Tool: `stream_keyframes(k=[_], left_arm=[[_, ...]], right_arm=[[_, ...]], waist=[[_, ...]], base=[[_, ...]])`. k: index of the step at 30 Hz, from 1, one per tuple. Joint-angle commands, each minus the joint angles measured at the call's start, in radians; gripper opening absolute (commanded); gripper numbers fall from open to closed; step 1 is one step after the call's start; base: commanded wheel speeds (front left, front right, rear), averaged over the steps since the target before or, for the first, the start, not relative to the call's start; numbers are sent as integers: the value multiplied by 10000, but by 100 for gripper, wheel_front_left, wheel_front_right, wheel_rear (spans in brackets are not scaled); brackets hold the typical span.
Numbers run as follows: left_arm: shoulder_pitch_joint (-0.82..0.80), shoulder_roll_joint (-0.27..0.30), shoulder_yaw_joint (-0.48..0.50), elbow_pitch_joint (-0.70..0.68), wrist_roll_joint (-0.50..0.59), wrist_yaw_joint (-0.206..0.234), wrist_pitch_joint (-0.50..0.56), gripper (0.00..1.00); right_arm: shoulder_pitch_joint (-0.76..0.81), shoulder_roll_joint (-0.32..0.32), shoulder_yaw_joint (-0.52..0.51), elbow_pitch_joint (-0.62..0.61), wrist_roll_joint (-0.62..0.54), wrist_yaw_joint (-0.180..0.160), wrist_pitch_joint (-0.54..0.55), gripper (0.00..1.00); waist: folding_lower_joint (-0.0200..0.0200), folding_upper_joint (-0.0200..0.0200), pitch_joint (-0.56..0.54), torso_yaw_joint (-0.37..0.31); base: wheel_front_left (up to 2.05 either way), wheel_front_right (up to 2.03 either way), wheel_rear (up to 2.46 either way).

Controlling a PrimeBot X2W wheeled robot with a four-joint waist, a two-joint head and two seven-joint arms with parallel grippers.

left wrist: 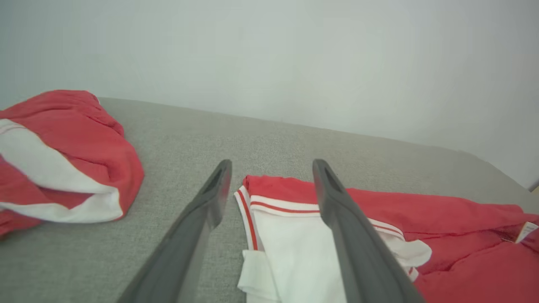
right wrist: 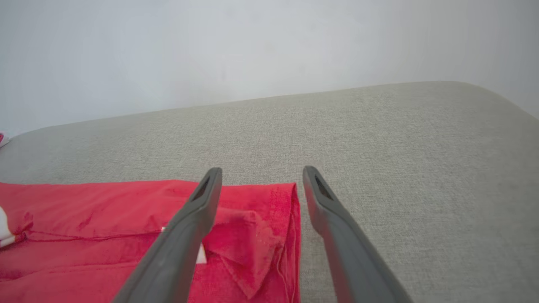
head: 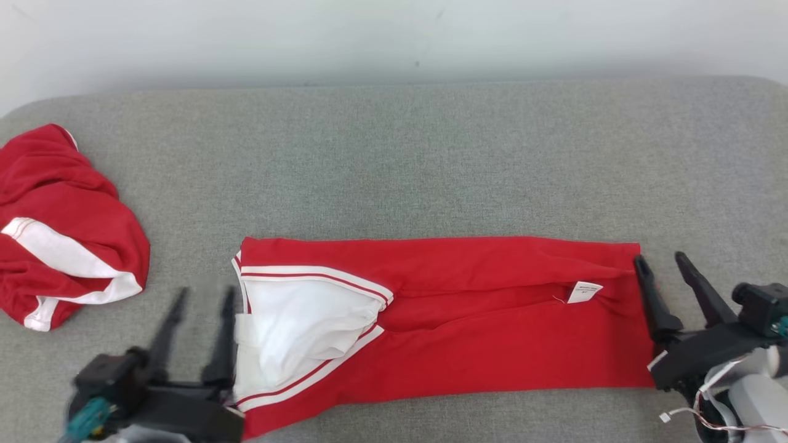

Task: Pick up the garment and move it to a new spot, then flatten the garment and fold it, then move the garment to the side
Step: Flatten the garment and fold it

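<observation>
Red garment (head: pixel 468 320) lies flat on grey cushion (head: pixel 431 154), left fingers (left wrist: pixel 198 227) and right fingers (head: pixel 654 301) spread, holding nothing, at its ends.

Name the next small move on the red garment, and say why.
Probably lower the right tool and close it on the right edge of the garment, to fold leftward. The garment lies in a long flat strip; the left tool and right tool stand open at its ends.

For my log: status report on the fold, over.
Both open: left gripper and right gripper, one at each end. The garment flat in a long strip, not held. A second red garment bunched at left, apart.
</observation>
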Motion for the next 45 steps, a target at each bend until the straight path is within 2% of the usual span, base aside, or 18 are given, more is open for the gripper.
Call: stream_keyframes(k=[1, 4, 7, 11, 12, 18, 22, 23, 24, 25, 30, 33, 41, 45], left_arm=[[386, -176, 682, -259, 675, 90, -34, 100], [993, -835, 1763, -852, 1629, 119, -32, 100], [1478, -1165, 2517, -1246, 2750, -19, -32, 100], [1948, -1754, 3320, -1444, 3598, -429, -33, 100], [2103, -2012, 3582, -1357, 3903, -692, -33, 100], [2241, -2562, 4063, -1120, 4547, -1233, -33, 100], [2258, -2713, 4168, -1025, 4767, -1369, -33, 100], [2267, -2758, 4221, -1010, 4816, -1410, -33, 100], [2277, -2794, 4272, -1004, 4863, -1411, -33, 100], [2285, -2824, 4337, -987, 4881, -1453, -33, 100], [2277, -2941, 4483, -1012, 4972, -1532, -33, 100], [2314, -2984, 4515, -1012, 5048, -1568, -33, 100], [2389, -3042, 4598, -976, 5166, -1576, -33, 100], [2466, -3051, 4543, -1039, 5149, -1580, -33, 100]], right_arm=[[195, -111, -162, -3, 64, -19, 60, 100], [295, 67, -446, 190, 133, -19, 276, 100], [368, 228, -638, 463, 83, -19, 571, 100], [268, 441, -938, 1045, 104, -19, 909, 100], [197, 557, -1011, 1370, -5, -19, 1055, 100], [-23, 869, -1158, 2299, -29, -19, 1336, 100], [-66, 1007, -1138, 2705, 10, -19, 1416, 100], [-100, 1076, -1141, 2817, 83, -19, 1466, 89], [-132, 1146, -1157, 2937, 162, -19, 1509, 27], [-154, 1217, -1172, 3034, 237, -19, 1543, 0], [-308, 1278, -1169, 3403, 398, -19, 1312, 0], [-431, 1099, -1200, 3604, 487, -20, 1105, 0], [-670, 21, -1569, 4125, 625, -19, 526, 0], [-726, -444, -1544, 3945, 500, -19, 339, 0]], waist=[[1, 1, -111, 23], [1, 1, -223, 115], [1, 1, -317, 210], [1, 1, -393, 381], [1, 1, -415, 464], [1, 1, -470, 662], [1, 1, -533, 721], [1, 1, -551, 728], [1, 1, -566, 728], [1, 1, -584, 723], [1, 1, -679, 696], [1, 1, -718, 654], [1, 1, -972, 451], [1, 1, -1042, 361]], base=[[0, 0, 0], [0, 0, 0], [0, 0, 0], [0, 0, 0], [0, 0, 0], [0, 0, 0], [0, 0, 0], [0, 0, 0], [0, 0, 0], [0, 0, 0], [0, 0, 0], [0, 0, 0], [0, 0, 0], [0, 0, 0]])
